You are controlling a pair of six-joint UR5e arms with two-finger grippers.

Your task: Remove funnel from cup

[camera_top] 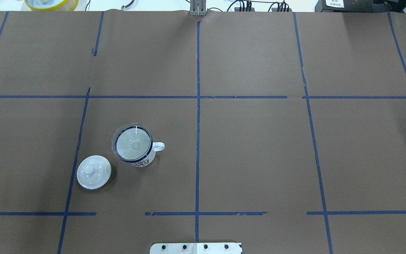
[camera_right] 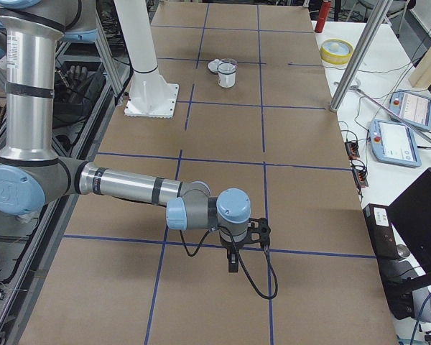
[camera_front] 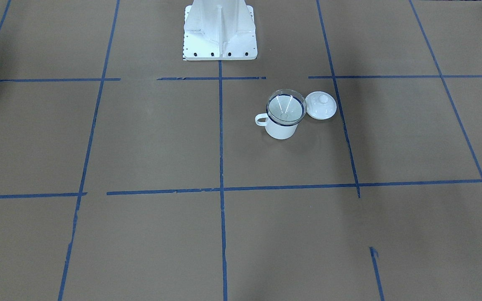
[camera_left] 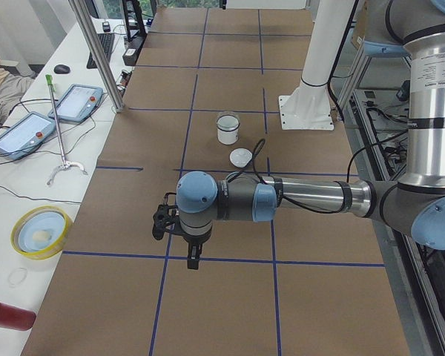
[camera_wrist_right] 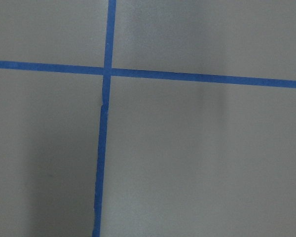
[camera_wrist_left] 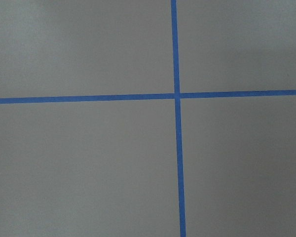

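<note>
The clear funnel [camera_front: 285, 108] sits mouth-up in the white cup [camera_front: 280, 129], which has a dark blue rim and a loop handle. In the overhead view the funnel [camera_top: 132, 143] fills the cup [camera_top: 143, 161] left of the centre tape line. My left gripper [camera_left: 191, 259] shows only in the exterior left view, far from the cup [camera_left: 228, 133]. My right gripper [camera_right: 232, 262] shows only in the exterior right view, far from the cup [camera_right: 227, 77]. I cannot tell whether either gripper is open or shut. Both wrist views show only brown paper and blue tape.
A round white knobbed lid [camera_front: 321, 105] lies on the table beside the cup, also in the overhead view [camera_top: 93, 171]. The robot's white base [camera_front: 219, 29] stands at the table's edge. A yellow-rimmed bowl [camera_left: 38, 231] and teach pendants [camera_left: 22, 132] lie on the side bench.
</note>
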